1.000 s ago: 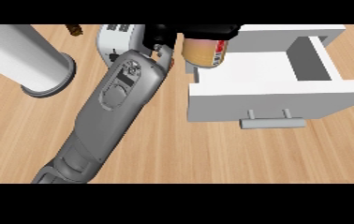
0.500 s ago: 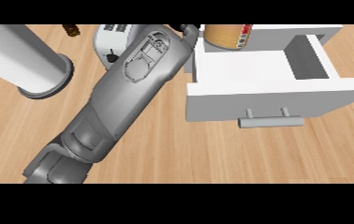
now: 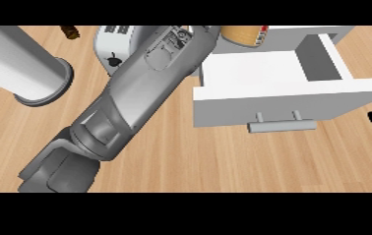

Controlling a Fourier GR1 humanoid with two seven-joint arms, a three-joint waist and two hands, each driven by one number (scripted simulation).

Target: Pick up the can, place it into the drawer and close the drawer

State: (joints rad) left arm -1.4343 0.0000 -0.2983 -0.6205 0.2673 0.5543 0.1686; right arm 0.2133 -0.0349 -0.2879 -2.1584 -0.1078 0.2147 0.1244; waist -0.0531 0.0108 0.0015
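Can: a tan cylindrical can with a red-and-white label [image 3: 244, 34] shows at the top edge of the view, above the far left corner of the drawer, only its lower part visible.
Drawer: a white box-shaped drawer with a grey bar handle [image 3: 276, 79] stands pulled open at the right side of the light wooden surface [image 3: 218, 160]; its inside is white and bare where it shows.
Arm: one grey forearm [image 3: 138, 94] runs from the lower left corner up to the top edge, ending right beside the can.
Hand: it is cut off by the top edge, so I cannot tell whether it holds the can.
Other things: a white toaster [image 3: 115, 44] lies partly behind the forearm; a grey cylinder on a round base [image 3: 29, 69] stands at the left edge; a small brown object [image 3: 70, 31] sits at the far edge.
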